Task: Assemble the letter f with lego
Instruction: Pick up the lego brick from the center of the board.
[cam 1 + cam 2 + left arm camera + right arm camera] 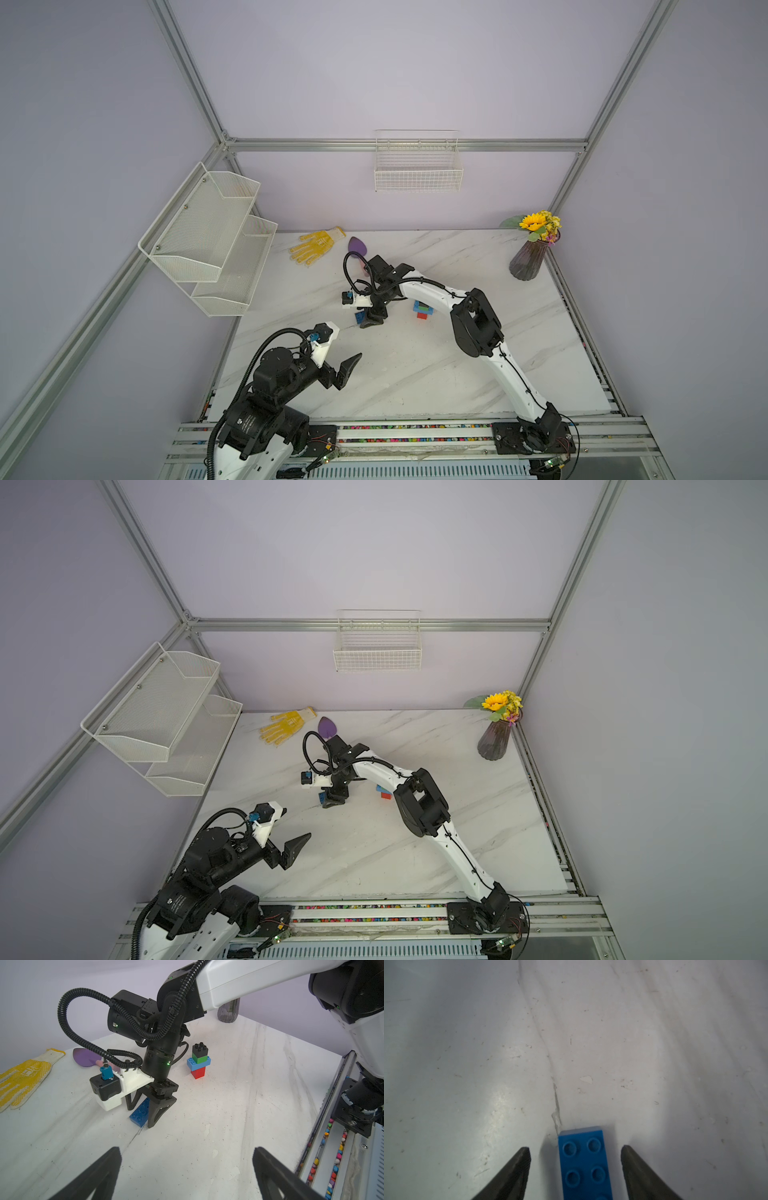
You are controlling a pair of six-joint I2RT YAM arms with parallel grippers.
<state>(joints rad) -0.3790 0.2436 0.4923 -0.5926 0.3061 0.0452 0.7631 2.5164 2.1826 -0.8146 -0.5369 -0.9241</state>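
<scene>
**Lego blue rectangular studded plastic brick (584, 1165) lies between the parted jaws of the right tool (140, 1117)**

The left tool (187, 1148) hangs over the white marble-patterned tabletop (415, 374). Its jaws are spread wide with nothing between them, and it is well apart from every brick.

To its right, the right tool points down at the tabletop with its jaws parted, one finger on either side of the blue brick. The right wrist view shows a gap on both sides, so neither finger touches the brick. The brick rests on the tabletop with its studs facing up at the tool.

Right of the right tool, near it but apart, stands an upright stack of joined plastic lego bricks (198, 1061). A red square brick (198, 1073) sits at the bottom on the tabletop. A light blue bar (192, 1065) lies across it and overhangs sideways. On the bar is a green square brick (200, 1058), and a black square brick (200, 1049) tops the stack, studs up.
</scene>
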